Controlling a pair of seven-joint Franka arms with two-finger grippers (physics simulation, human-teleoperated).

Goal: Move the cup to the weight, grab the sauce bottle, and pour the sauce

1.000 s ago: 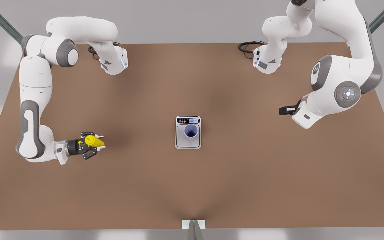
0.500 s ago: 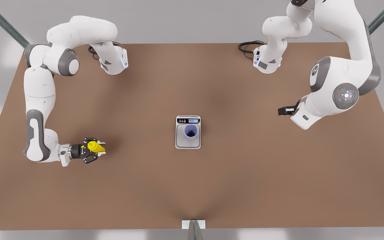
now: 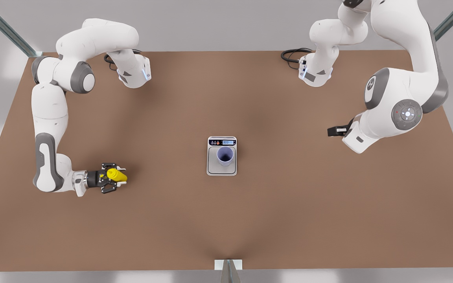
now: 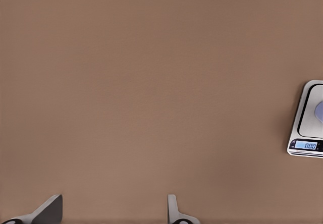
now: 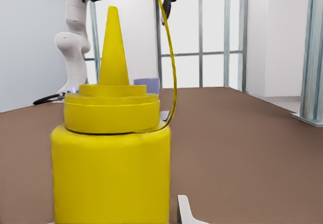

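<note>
The lavender cup (image 3: 225, 155) stands upright on the plate of the weight (image 3: 213, 165) at the table's middle. At the front view's left, my right gripper (image 3: 113, 178) reaches sideways low over the table and is shut on the yellow sauce bottle (image 3: 116, 174). Close up, the sauce bottle (image 5: 111, 168) stands upright with its nozzle up, and the cup (image 5: 147, 85) shows far behind it. My left gripper (image 3: 335, 131) waits high at the front view's right. The left gripper (image 4: 111, 216) is open over bare table, with the weight (image 4: 304, 133) off to one side.
The brown table (image 3: 289, 204) is wide and bare around the weight. Two arm bases (image 3: 134, 72) (image 3: 315, 72) stand near its far edge, each with a coiled black cable. Metal frame posts rise at the far corners.
My right gripper has carried the sauce bottle slightly toward the table's near edge and lower, the arm's elbow folding in. The left arm has shifted only a little.
</note>
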